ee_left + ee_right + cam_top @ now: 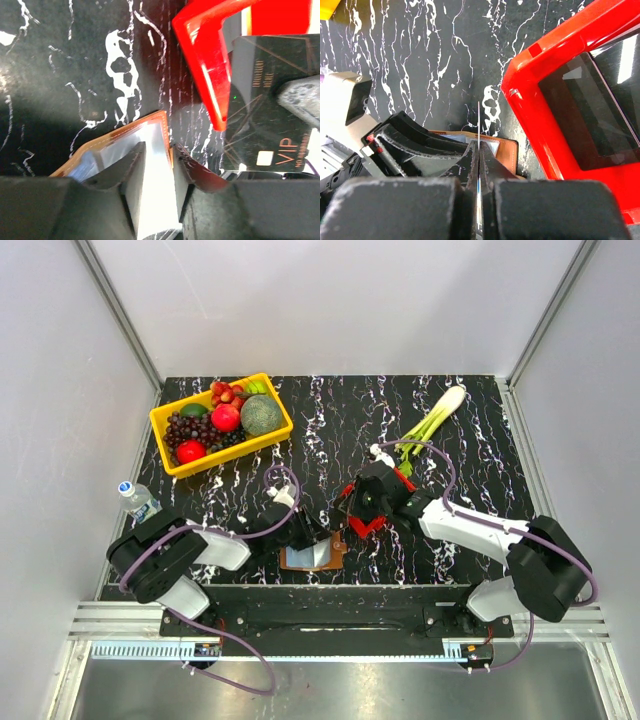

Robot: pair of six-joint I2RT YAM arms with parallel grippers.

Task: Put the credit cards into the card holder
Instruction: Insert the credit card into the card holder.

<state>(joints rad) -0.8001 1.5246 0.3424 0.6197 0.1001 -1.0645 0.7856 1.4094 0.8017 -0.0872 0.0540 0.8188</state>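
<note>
The brown card holder (318,558) lies open near the front edge, pale blue inside. It also shows in the left wrist view (115,142) and the right wrist view (507,150). My left gripper (305,536) rests on it with jaws a finger's width apart (157,155); one leather edge curls against the right finger. My right gripper (354,514) is shut on a black VIP credit card (262,120), seen edge-on in the right wrist view (479,122), just above the holder. Another dark card (590,115) lies in the red bin (545,125).
The red bin (366,526) sits right of the card holder, under the right wrist. A yellow basket of fruit (160,428) stands at the back left, a green onion (432,422) at the back right, a water bottle (136,498) at the left edge.
</note>
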